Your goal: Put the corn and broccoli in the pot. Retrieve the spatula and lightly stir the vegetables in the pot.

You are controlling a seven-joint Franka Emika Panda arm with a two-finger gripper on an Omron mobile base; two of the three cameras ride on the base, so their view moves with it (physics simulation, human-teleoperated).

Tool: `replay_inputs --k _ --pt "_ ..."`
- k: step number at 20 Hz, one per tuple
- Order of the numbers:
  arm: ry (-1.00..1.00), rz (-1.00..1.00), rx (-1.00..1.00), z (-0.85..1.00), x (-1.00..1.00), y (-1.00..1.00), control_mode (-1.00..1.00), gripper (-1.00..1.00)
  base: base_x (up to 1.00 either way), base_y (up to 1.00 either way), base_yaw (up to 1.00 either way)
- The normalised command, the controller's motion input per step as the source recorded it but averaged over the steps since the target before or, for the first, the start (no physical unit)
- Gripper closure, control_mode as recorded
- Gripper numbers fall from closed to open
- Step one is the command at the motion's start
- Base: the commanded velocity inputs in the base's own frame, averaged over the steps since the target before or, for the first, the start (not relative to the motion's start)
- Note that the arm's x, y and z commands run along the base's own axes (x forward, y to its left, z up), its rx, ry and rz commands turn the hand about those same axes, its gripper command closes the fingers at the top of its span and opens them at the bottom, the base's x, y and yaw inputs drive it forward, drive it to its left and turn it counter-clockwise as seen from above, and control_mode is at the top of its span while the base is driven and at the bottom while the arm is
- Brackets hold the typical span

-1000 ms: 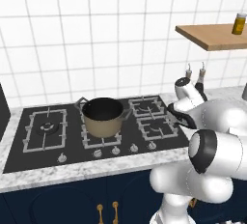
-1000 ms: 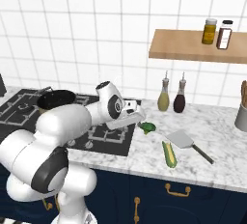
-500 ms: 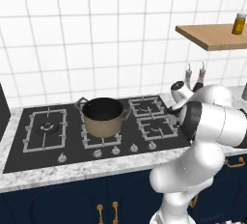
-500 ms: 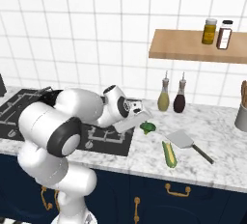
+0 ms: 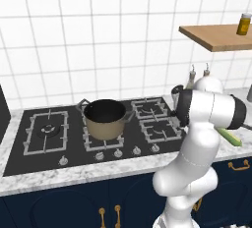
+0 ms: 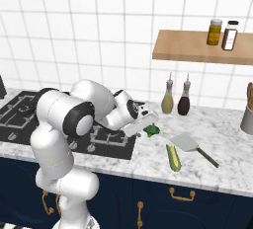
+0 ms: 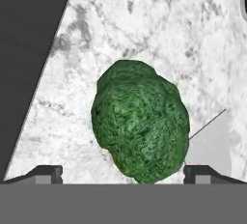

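The marble counter (image 6: 217,139) and the black hob (image 5: 44,143) beside it carry everything for the job. On the hob's middle burners stands the pot (image 5: 104,119), its dark interior bare as far as the left base view shows, so neither vegetable has gone in yet; it sits well apart from the food, which means each item needs a carry across the hob edge. The arm reaches low over the counter just past the hob's right edge, its gripper (image 6: 148,123) tilted down onto the broccoli (image 7: 140,124). In the hand view the two fingertips (image 7: 46,174) sit wide apart on either side of the green head, with clear gaps to it, so the hand is spread and lined up to straddle the broccoli rather than pinching it; closing looks like the next step. The spatula (image 6: 187,143) lies flat on the marble to the right of the broccoli, handle pointing toward the counter's front right, untouched. The corn (image 6: 173,158) lies near the counter's front edge, just beside the spatula blade.
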Motion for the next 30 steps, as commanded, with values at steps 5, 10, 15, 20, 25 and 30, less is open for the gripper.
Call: replay_inputs --k 5,10,15,20,25,30 --pt "0.00 0.09 -0.02 -0.30 0.28 -0.28 -1.00 -1.00 0.00 0.00 0.00" --pt "0.00 0.09 -0.04 -0.24 0.35 -0.18 -1.00 -1.00 0.00 0.00 0.00" --pt "-0.01 0.03 0.00 -0.16 -0.04 0.02 -1.00 1.00 0.00 0.00 0.00" --pt "-0.11 0.02 0.01 0.57 -0.41 0.77 -1.00 1.00 0.00 0.00 0.00" --pt "-0.04 0.07 0.05 1.00 -0.30 1.00 -1.00 1.00 0.00 0.00 0.00" --pt "0.15 0.12 0.27 1.00 -0.11 1.00 -1.00 1.00 0.00 0.00 0.00"
